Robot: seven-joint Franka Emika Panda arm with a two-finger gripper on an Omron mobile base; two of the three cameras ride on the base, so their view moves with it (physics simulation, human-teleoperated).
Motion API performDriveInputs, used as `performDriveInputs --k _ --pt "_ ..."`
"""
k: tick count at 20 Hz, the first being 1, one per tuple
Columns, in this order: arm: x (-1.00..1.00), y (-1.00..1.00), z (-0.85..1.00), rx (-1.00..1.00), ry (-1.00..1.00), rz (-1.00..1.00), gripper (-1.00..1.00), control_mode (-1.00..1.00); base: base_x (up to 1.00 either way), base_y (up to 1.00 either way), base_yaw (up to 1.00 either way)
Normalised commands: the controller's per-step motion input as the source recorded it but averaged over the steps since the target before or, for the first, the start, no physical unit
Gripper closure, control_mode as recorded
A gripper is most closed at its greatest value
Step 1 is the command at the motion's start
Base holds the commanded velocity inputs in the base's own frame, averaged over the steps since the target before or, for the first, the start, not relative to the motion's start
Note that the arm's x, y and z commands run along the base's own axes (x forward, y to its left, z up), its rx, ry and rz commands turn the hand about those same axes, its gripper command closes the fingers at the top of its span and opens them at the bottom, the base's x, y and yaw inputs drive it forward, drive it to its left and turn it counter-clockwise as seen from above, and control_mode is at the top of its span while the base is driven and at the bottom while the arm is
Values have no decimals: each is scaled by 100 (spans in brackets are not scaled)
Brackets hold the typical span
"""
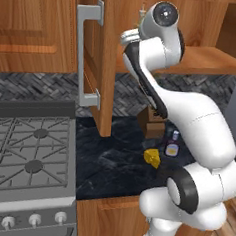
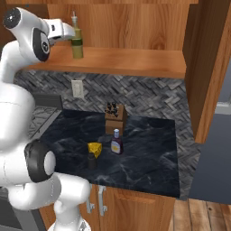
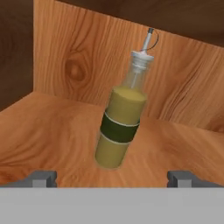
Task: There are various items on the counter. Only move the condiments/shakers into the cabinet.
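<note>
Yellow-olive oil bottle (image 3: 122, 124) stands upright on the wooden cabinet shelf (image 3: 52, 131), just ahead of your claw (image 3: 111, 177). Fingers spread wide, pinching nothing. Below it on the counter (image 2: 144, 153): black shaker (image 2: 92, 161), white-capped bottle (image 2: 117, 142).

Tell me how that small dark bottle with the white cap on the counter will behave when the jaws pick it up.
The white-capped bottle is fairly tall with a narrow neck, so it may tip more easily than a squat one. Its smooth, rounded body may slip or twist in a loose hold. It stands close to the cheese wedge and the knife block, so a sideways nudge could bump it into them.
</note>
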Motion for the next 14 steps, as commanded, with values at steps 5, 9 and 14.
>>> performDriveInputs --k 5,9,14 --pt "-100 -1 -16 3 0 -9 -100 -100 0 0 0" --pt "-100 -9 -17 7 0 -16 -100 -100 0 0 0" --pt "-100 -18 -15 9 11 -19 -100 -100 0 0 0"
